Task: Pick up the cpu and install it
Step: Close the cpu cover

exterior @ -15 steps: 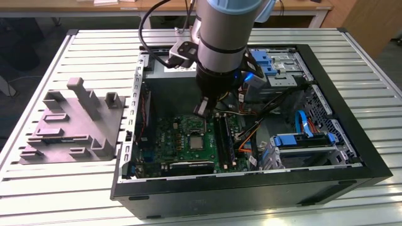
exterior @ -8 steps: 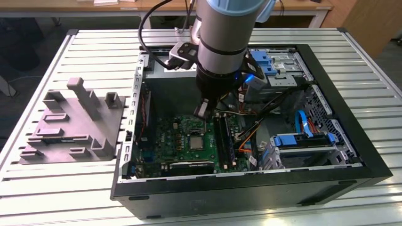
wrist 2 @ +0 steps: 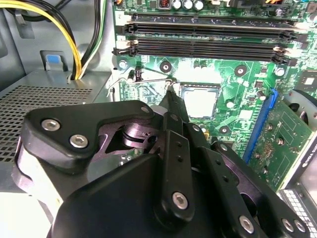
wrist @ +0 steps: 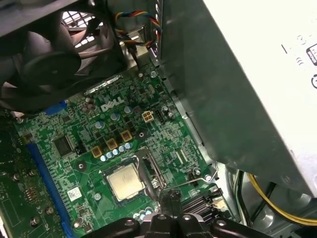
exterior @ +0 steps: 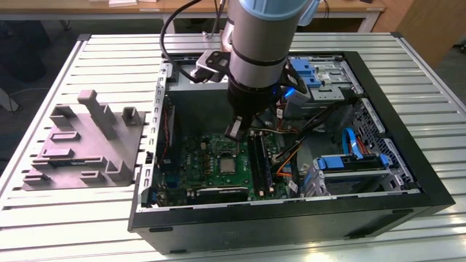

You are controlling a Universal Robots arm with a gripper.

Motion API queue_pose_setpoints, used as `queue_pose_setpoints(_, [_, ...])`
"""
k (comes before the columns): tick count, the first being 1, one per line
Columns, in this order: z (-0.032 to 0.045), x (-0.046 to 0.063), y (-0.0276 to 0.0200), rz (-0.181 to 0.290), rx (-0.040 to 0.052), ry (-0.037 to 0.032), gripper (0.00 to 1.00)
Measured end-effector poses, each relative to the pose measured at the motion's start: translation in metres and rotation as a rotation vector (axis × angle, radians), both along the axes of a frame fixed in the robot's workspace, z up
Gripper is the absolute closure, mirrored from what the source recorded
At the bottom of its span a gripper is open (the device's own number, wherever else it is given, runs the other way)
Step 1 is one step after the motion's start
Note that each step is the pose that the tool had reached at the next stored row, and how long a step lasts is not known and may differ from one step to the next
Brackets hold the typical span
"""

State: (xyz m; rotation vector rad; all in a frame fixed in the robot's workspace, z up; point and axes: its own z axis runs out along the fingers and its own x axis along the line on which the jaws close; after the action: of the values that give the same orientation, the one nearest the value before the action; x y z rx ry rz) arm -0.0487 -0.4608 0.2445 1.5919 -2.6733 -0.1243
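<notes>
The cpu (wrist: 124, 181) sits flat in its socket (wrist 2: 199, 100) on the board (exterior: 218, 164); the tool (exterior: 234, 131) hangs just above, fingers pinched together, holding nothing; any press should stay gentle and square.

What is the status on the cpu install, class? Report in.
Gripper inside the computer case, just above the motherboard. Jaws shut, empty. The cpu sits in its socket, beside the tips. Nothing in the way.

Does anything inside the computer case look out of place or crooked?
Nothing stands out. The cpu sits flat and square in its socket on the motherboard, and the gripper is just beside it, holding nothing.
</notes>
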Motion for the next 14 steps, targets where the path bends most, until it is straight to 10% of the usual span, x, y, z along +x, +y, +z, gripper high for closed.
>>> queue_pose_setpoints(14, [-0.0004,-0.0027,-0.0095,0.008,-0.0097,0.0,0.89])
